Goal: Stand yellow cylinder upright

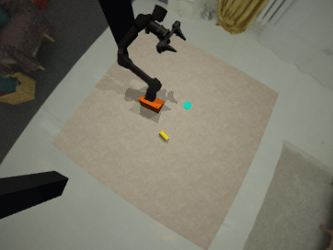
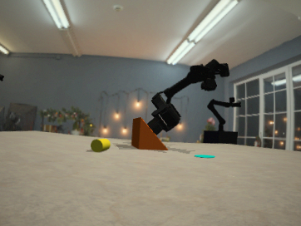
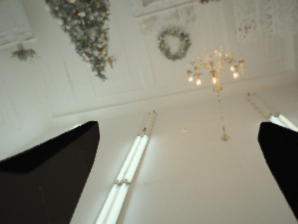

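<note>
In the top view, the yellow cylinder (image 1: 164, 135) (image 2: 100, 144) lies on its side on the tabletop (image 1: 207, 161) (image 2: 158, 187), outside the cyan circle (image 1: 188, 105) (image 2: 204, 156). Seen from the orange wedge (image 1: 151, 104) (image 2: 146, 137), the cylinder is at about five o'clock and the circle at three o'clock, both apart from it. From the cylinder, the circle is at about one o'clock.

The arm (image 1: 138, 73) (image 2: 179, 85) rises from the wedge toward twelve o'clock, and its hand (image 1: 180, 42) (image 3: 177, 129) is up in the air, well apart from both. The hand is open, its fingers wide apart with nothing between them; the wrist view shows a chandelier (image 3: 216, 67) at one o'clock.
</note>
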You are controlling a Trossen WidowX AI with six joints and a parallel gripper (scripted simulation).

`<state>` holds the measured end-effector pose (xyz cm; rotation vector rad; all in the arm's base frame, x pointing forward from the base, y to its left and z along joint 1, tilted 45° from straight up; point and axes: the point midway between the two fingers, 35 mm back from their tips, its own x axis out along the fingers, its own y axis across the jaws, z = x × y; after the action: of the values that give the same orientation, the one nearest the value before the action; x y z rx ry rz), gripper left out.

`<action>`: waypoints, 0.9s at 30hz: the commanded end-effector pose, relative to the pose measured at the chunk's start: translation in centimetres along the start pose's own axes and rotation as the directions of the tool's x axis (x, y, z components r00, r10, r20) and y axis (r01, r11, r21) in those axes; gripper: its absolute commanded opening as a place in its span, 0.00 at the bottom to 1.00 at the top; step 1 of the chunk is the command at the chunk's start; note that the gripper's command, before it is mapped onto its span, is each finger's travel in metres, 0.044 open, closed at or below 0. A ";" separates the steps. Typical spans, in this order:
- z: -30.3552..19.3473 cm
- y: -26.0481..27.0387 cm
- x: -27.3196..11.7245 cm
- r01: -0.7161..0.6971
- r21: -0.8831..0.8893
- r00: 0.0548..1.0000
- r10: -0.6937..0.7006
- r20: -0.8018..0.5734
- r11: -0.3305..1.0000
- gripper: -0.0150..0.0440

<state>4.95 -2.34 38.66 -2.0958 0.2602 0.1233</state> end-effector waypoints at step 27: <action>-1.2 14.4 25.6 -0.720 0.692 0.493 0.737 0.463 0.048 0.78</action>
<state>25.64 -11.89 25.05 -0.9300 1.1071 0.5054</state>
